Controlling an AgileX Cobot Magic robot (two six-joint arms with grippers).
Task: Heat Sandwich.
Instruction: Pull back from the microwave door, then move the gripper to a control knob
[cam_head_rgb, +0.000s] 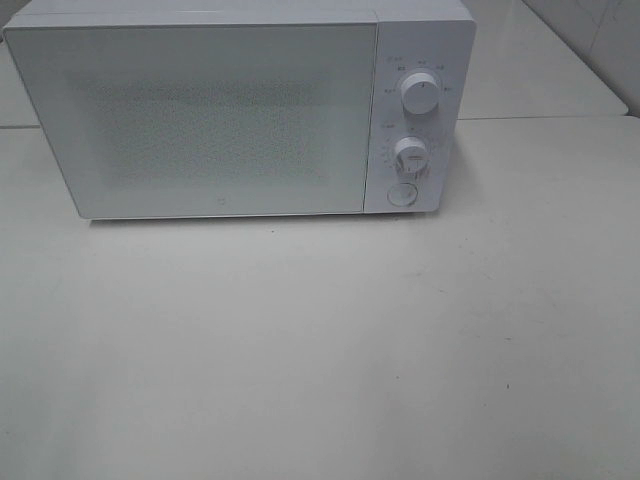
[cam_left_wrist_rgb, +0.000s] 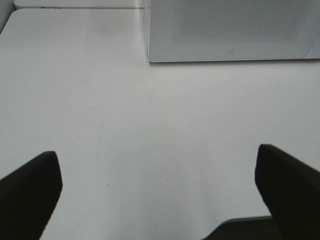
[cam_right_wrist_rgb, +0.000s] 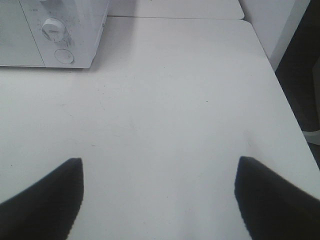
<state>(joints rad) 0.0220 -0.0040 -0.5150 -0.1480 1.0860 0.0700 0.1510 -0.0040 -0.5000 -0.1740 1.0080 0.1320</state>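
Nearest you, your left tool and right tool each hang with jaws wide apart over the white desk, and beyond them the white microwave stands with its door shut, two knobs above a round button on its right panel, while where the sandwich is you cannot tell.
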